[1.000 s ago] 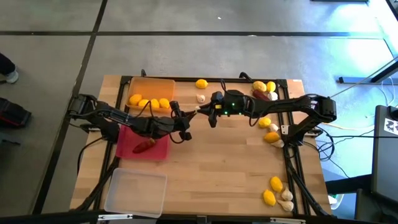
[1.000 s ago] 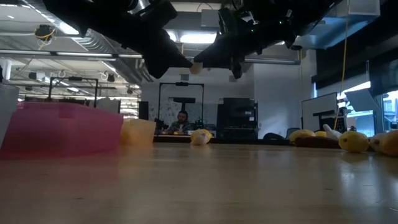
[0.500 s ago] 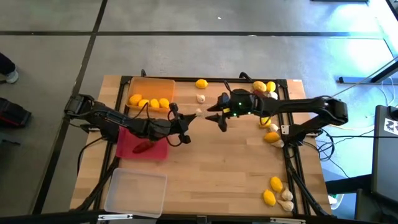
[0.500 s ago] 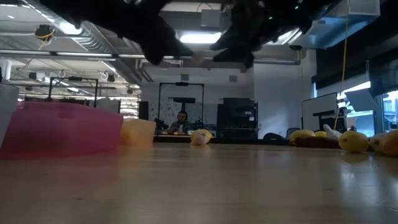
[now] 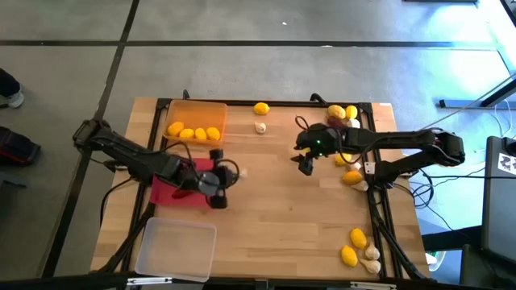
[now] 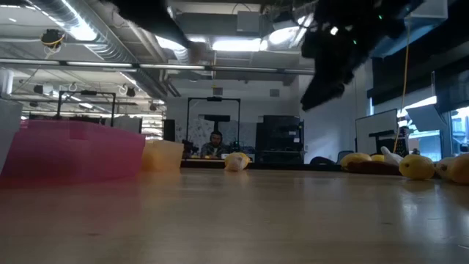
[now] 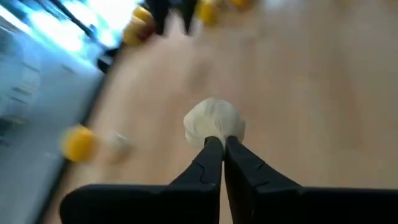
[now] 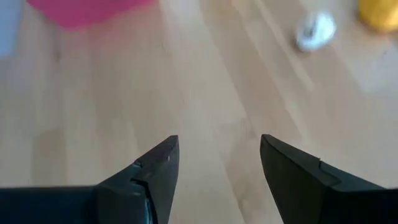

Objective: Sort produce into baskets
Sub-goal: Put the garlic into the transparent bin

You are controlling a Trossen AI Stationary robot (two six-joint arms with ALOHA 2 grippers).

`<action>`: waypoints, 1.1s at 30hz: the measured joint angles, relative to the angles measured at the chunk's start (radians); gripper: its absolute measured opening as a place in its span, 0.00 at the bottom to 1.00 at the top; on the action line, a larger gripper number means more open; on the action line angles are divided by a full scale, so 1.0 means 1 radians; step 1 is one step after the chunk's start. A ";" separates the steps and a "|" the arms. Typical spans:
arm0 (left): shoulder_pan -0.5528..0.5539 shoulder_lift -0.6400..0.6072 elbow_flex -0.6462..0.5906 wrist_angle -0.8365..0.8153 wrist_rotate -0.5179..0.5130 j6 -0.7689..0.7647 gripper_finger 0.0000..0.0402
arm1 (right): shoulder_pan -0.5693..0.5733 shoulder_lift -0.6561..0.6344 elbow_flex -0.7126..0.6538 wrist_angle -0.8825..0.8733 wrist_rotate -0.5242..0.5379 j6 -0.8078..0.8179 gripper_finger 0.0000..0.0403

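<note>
From above, take the red-pink basket as the landmark. The left claw hangs just past its inner edge, over bare table, with a pale speck at its tip. The orange basket touches the red-pink one on the far side and holds a row of lemons. The clear basket sits just beside it on the near side and looks empty. The right claw is well apart from the red-pink basket, toward the loose produce along the table's other side. One lemon and one garlic bulb lie loose beyond the orange basket.

At table height, the red-pink basket stands at the side with the orange one behind it. The arms are only dark shapes overhead, so neither claw can be read here. A person sits far back in the room.

The left wrist view settles it: the left claw is pinched together on a white garlic bulb, carried above the wood.

The right wrist view shows the right claw spread apart and empty, with the red-pink basket far ahead and a blurred pale item, probably another garlic bulb, on the table.

The step in hand appears to be carrying garlic to its basket. Since the clear one has nothing in it, the next move likely calls for swinging the left claw over it and letting go low.
</note>
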 joint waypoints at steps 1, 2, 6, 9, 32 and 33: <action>-0.015 0.000 0.027 -0.077 0.035 -0.055 0.01 | 0.000 0.004 -0.018 0.019 0.000 0.000 0.55; -0.030 0.000 0.051 -0.140 0.071 -0.115 0.01 | 0.000 0.007 -0.033 0.029 0.000 0.002 0.55; -0.102 0.000 0.120 -0.324 0.193 -0.324 0.01 | 0.000 0.007 -0.089 0.044 0.000 0.033 0.55; -0.151 0.000 0.145 -0.386 0.291 -0.473 0.01 | 0.000 0.007 -0.117 0.068 0.000 0.049 0.55; -0.589 0.002 0.048 -0.559 0.560 -1.625 0.03 | 0.000 0.007 -0.137 0.126 -0.001 0.031 0.55; -0.608 0.002 0.039 -0.555 0.572 -1.668 0.03 | 0.000 0.007 -0.137 0.126 -0.001 0.032 0.55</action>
